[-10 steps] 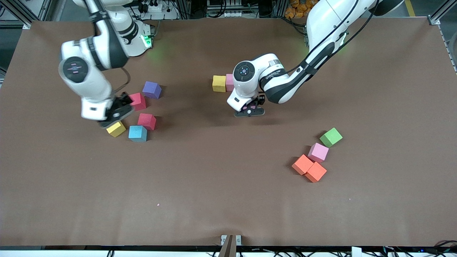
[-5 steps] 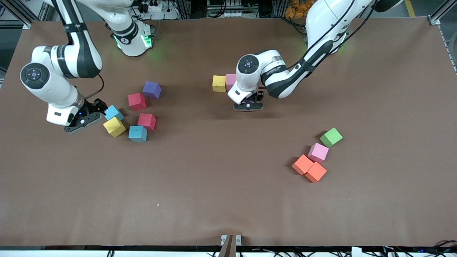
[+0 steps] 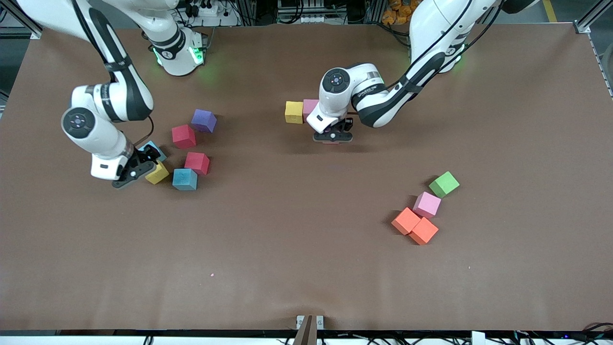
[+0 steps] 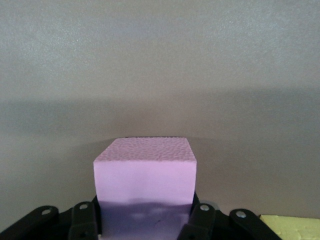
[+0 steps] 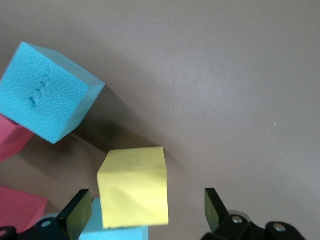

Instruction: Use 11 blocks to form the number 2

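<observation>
Front view: left gripper point(image 3: 332, 135) fingers pinch a pink foam cube point(image 4: 144, 172), needing placement beside the pink-and-yellow row; right gripper point(image 3: 136, 168) fingers spread above a yellow foam cube point(image 5: 133, 186).

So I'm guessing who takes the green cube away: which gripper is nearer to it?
Left. The left gripper, shut on a pink block, is mid-table; the open right gripper is over the yellow block, much farther from the green cube.

Left gripper point(image 3: 332, 137) is clamped tight, while right gripper point(image 3: 135, 168) is low with jaws spread wide.
</observation>
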`<act>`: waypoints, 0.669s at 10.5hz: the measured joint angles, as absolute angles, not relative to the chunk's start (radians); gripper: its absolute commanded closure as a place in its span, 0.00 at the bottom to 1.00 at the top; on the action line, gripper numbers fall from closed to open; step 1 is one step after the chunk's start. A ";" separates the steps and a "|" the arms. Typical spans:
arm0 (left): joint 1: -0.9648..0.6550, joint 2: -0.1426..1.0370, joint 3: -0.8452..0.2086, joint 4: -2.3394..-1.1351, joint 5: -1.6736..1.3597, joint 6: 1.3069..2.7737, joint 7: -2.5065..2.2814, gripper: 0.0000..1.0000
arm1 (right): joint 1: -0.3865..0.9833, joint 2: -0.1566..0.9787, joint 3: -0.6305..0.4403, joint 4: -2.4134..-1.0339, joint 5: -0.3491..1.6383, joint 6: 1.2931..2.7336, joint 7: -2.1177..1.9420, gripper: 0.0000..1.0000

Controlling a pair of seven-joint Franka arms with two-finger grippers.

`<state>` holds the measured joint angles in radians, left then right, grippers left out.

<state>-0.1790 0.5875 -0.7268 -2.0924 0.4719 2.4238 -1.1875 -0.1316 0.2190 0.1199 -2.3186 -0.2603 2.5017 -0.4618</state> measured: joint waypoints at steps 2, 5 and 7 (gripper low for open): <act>-0.182 0.587 -0.735 -2.096 0.472 2.427 -1.221 0.60 | -0.163 0.271 0.119 -2.322 -0.274 2.562 -0.497 0.00; -0.185 0.587 -0.741 -2.099 0.472 2.440 -1.267 0.60 | -0.214 0.309 0.120 -2.325 -0.274 2.597 -0.571 0.00; -0.187 0.587 -0.742 -2.103 0.472 2.448 -1.272 0.58 | -0.214 0.308 0.135 -2.324 -0.275 2.597 -0.573 0.00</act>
<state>-0.1867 0.5873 -0.7416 -2.1027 0.4719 2.4476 -1.2721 -0.2144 0.3076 0.1350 -2.3239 -0.2749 2.5972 -0.5732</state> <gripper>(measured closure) 0.423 0.000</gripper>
